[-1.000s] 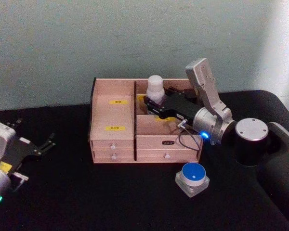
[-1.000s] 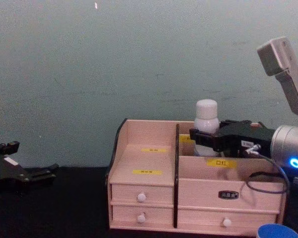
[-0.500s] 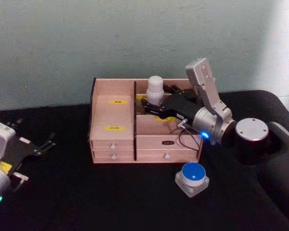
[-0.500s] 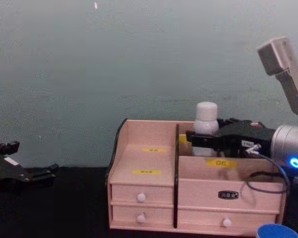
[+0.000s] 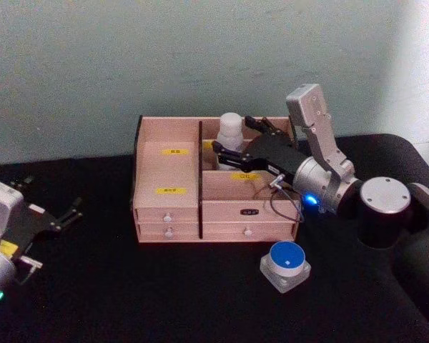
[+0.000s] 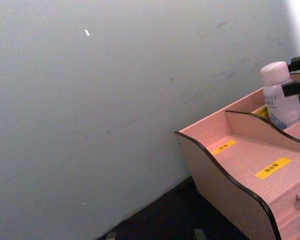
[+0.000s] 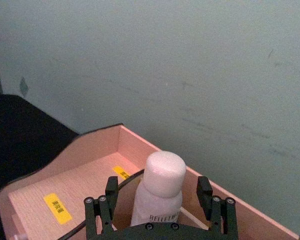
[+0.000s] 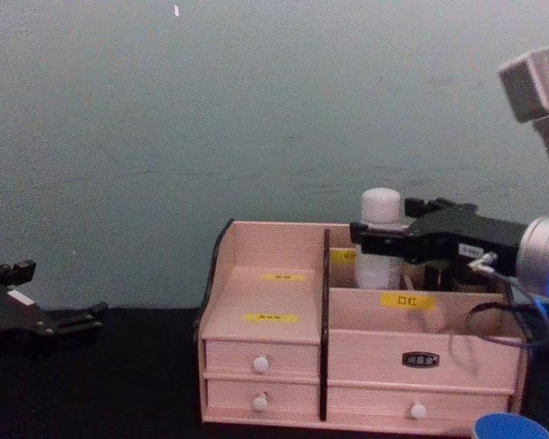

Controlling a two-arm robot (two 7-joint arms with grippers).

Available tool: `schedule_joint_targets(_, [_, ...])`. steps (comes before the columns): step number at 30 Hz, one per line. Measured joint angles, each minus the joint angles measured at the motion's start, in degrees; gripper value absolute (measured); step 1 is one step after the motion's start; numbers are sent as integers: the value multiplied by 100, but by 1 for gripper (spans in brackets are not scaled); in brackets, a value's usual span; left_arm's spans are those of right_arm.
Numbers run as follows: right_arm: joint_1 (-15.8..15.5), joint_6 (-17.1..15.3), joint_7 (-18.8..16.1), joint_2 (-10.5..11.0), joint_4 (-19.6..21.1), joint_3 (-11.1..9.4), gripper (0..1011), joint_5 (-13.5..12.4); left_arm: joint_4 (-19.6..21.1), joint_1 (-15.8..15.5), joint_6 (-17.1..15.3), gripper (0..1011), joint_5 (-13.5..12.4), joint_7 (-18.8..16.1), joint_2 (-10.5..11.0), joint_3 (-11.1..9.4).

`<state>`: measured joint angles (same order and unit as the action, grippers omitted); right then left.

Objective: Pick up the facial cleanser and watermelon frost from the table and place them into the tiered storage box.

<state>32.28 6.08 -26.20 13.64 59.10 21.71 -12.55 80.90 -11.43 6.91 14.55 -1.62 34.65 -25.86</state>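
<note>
Already the white cylindrical facial cleanser [image 5: 229, 131] is stood in the pale wooden tiered storage box [image 5: 164, 171] between the right gripper's [image 7: 158, 202] parted fingers [image 7: 98, 215]; the squat blue-lidded watermelon frost [image 5: 286, 263] in front of it is left unfetched, the left gripper [image 5: 66, 213] parked aside.

Right claw [image 7: 157, 184] opened, released facial cleanser [image 5: 229, 129], drew back slightly.

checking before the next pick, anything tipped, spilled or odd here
Nothing stands out. The white bottle stands upright in the box, back right compartment, the right gripper open around it. The blue-lidded jar sits upright on the table; the left gripper is parked at left.
</note>
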Motion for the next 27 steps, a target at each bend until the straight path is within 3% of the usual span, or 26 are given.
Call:
schedule_joint_targets(13, [-967,-132,-116,639,1421,-258,1000,-285,1,0,0,1001,0,0,0,0])
schedule_joint_targets(19, [-1681,-270,-372,1201,2256,-425,1000,-617,0,0,0,1001,0,0,0,0])
schedule_joint_targets(27, [-2411,-464,-582,1796,2971,-559,1000,-1000,0,0,0,1001,0,0,0,0])
